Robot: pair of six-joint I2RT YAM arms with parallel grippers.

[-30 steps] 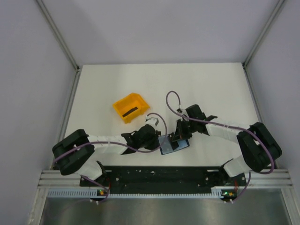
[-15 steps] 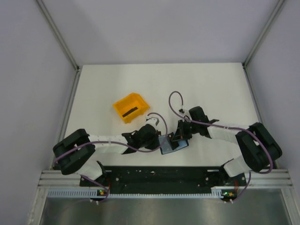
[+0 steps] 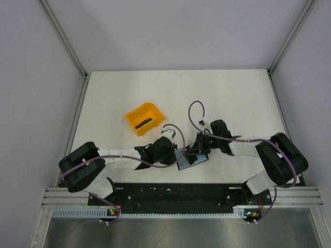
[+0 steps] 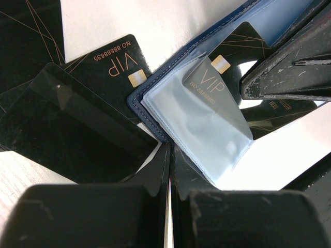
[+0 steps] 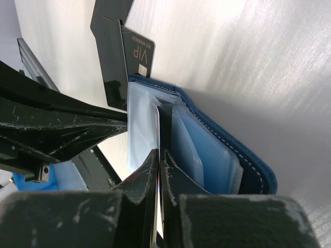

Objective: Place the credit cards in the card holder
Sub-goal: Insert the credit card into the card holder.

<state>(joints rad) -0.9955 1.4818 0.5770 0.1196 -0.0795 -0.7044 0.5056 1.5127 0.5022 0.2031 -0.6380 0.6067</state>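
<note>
The open wallet [image 3: 187,160] lay near the table's [image 3: 232,93] 6 o'clock edge, between the two arms. The right gripper [image 5: 159,152] was fully closed on a card [image 4: 207,82] — pinched edge-on, partly inside a clear sleeve. The left gripper [image 4: 169,150] was closed too, tips at the wallet's rim; whether it pinched anything was unclear. A second card [image 4: 111,67] lay against the wallet, and from above an orange bin [image 3: 133,114] stood at its 10 o'clock.
</note>
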